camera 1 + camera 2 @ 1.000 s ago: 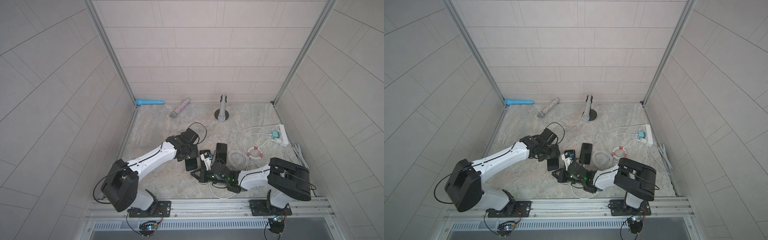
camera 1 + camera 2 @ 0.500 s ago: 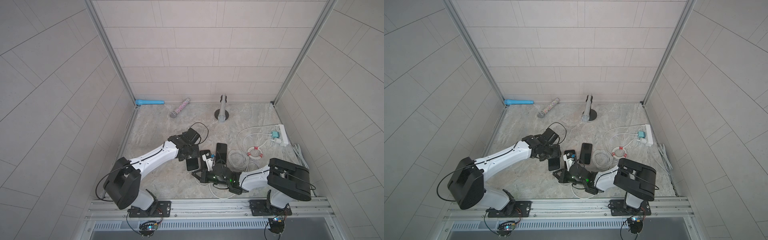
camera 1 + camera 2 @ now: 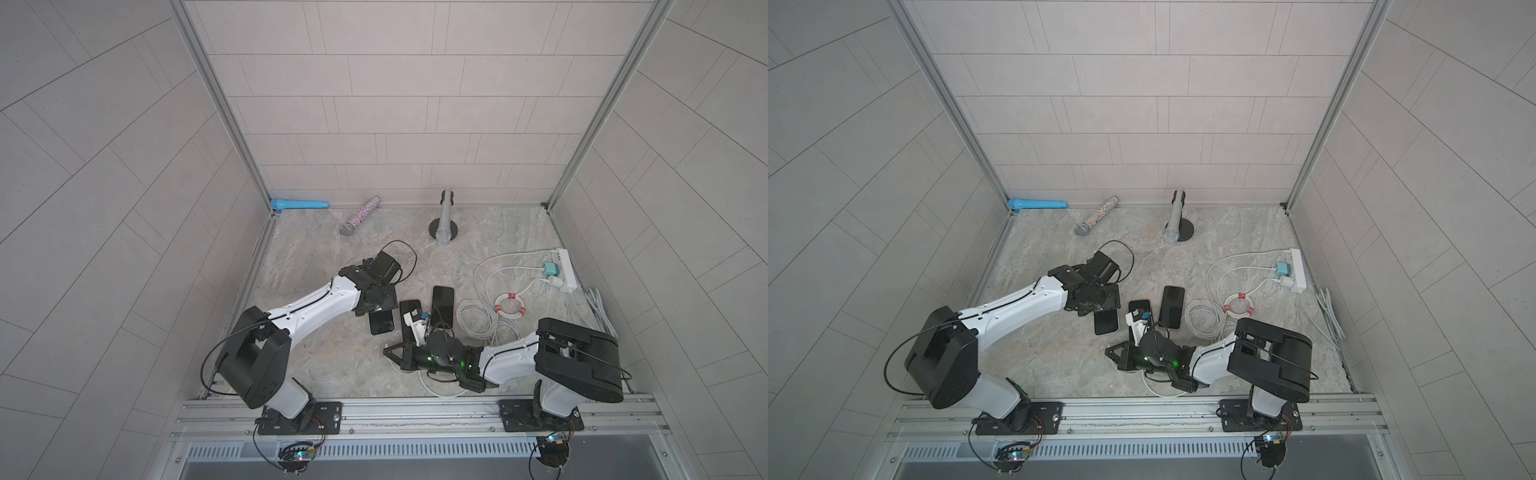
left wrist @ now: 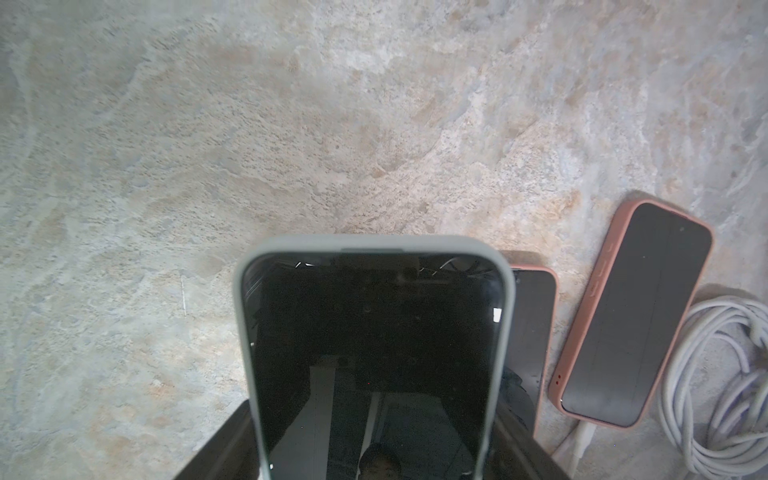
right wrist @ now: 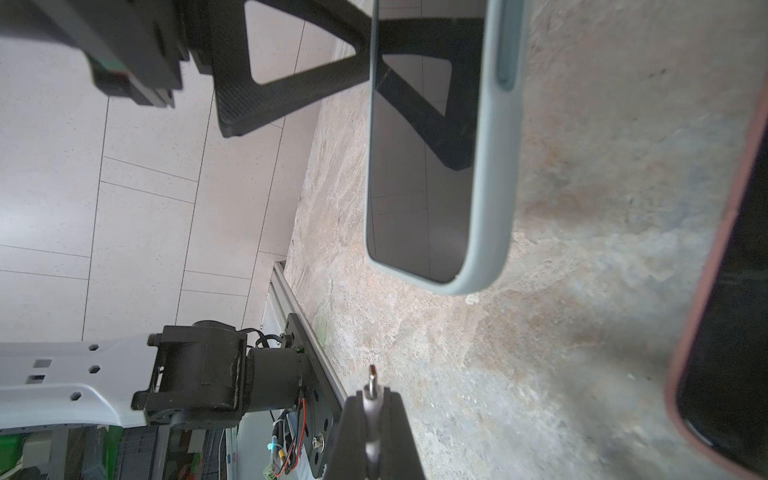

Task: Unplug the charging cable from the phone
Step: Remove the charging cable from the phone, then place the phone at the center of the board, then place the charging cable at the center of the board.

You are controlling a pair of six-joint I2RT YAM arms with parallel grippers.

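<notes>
The phone [image 4: 374,353] has a black glossy screen and sits in a pale grey-green silicone case with rounded corners. One long edge of the case has a slot-shaped recess, seen in the right wrist view. The screen is dark and reflects the arm above it.

Position: the phone is near the middle of the mottled stone-pattern tabletop [image 3: 332,365], at the end of the left arm. Its free end appears raised off the surface.

Left pincer [image 3: 376,307]: the jaws stand partly apart, clamped across the width of the phone at one end.

Right pincer [image 5: 371,401]: the jaws are fully closed on the white plug of the charging cable [image 5: 370,440]. The metal connector tip [image 5: 372,374] protrudes past the fingertips. It is apart from the lower end of the phone and not seated in it.

Adjacent items: two dark-screened phones in salmon-pink cases [image 4: 636,311] lie flat beside the held phone. A coil of white cable [image 4: 723,374] lies just beyond them. A white power strip [image 3: 567,270] lies at the right edge of the tabletop.
</notes>
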